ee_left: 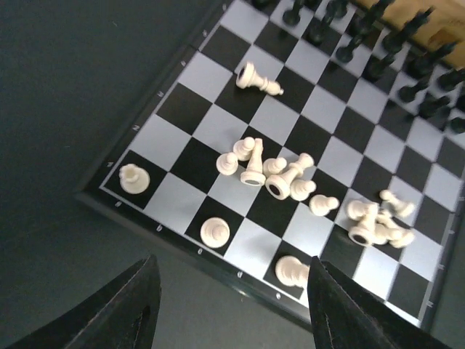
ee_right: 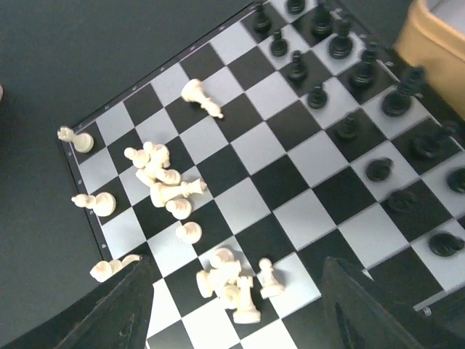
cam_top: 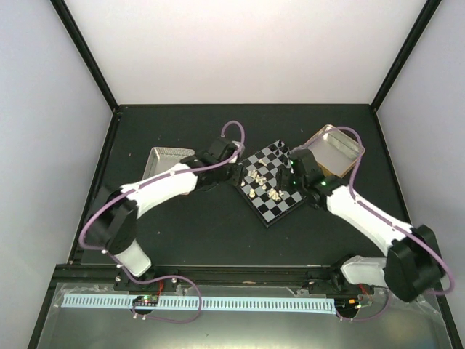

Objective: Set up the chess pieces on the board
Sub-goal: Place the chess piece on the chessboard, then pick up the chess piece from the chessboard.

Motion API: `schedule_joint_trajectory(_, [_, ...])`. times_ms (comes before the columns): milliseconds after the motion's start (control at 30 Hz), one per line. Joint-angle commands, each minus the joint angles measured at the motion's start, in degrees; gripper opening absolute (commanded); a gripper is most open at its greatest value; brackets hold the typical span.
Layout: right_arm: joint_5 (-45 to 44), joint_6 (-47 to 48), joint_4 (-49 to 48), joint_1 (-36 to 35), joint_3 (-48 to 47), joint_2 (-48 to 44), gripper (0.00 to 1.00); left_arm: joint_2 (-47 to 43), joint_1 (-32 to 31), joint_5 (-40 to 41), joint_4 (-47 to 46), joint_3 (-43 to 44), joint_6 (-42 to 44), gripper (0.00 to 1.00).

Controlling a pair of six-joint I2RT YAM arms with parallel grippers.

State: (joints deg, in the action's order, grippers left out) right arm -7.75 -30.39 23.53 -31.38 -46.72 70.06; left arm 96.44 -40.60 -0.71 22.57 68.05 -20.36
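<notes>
Left gripper [ee_left: 232, 265] gaping, empty, over the white-side rim of the board [ee_left: 189, 163]; right gripper [ee_right: 238, 269] equally wide, empty.
White chess pieces [ee_left: 272, 174] mostly toppled in two heaps mid-board, a few upright on the edge rank; black pieces [ee_right: 338, 45] ranked opposite. Heaps look tight for fingers, likely why both hover; bare squares around offer approach room.

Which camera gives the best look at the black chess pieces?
The right wrist view: the black pieces line up in two rows along one edge of the board. The left wrist view crops them at its top right corner; in the top view they are too small to make out.
</notes>
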Motion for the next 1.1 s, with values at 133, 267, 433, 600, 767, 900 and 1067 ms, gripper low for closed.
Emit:
schedule_joint_trajectory(133, [7.2, 5.8, 4.6, -0.3, -10.0, 14.9, 0.47, -20.2, 1.2, 4.8, -0.5, -10.2, -3.8, 0.58])
schedule_joint_trajectory(267, [7.4, 6.1, 4.6, -0.7, -12.4, 19.8, 0.44, -31.3, 1.9, 7.2, 0.8, -14.8, -3.7, 0.60])
schedule_joint_trajectory(433, [6.9, 6.4, 6.2, -1.8, -16.1, 25.6, 0.44, -44.1, 2.0, 11.4, 2.7, -18.2, -2.4, 0.65])
schedule_joint_trajectory(600, [6.3, 7.0, 7.4, -2.8, -18.8, 30.3, 0.42, -53.7, 2.1, 12.9, 3.2, -20.9, 0.1, 0.73])
schedule_joint_trajectory(767, [6.2, 7.3, 7.9, -3.0, -20.3, 32.6, 0.34, -56.0, 2.2, 13.3, 5.0, -21.3, 0.3, 0.74])
schedule_joint_trajectory(900, [5.1, 7.0, 9.0, -3.3, -21.1, 33.8, 0.25, -55.7, 2.2, 12.4, 4.5, -21.6, -0.1, 0.74])
schedule_joint_trajectory(1067, [5.8, 6.9, 9.1, -4.0, -21.1, 34.3, 0.18, -55.6, 2.3, 12.0, 4.2, -21.9, -0.2, 0.74])
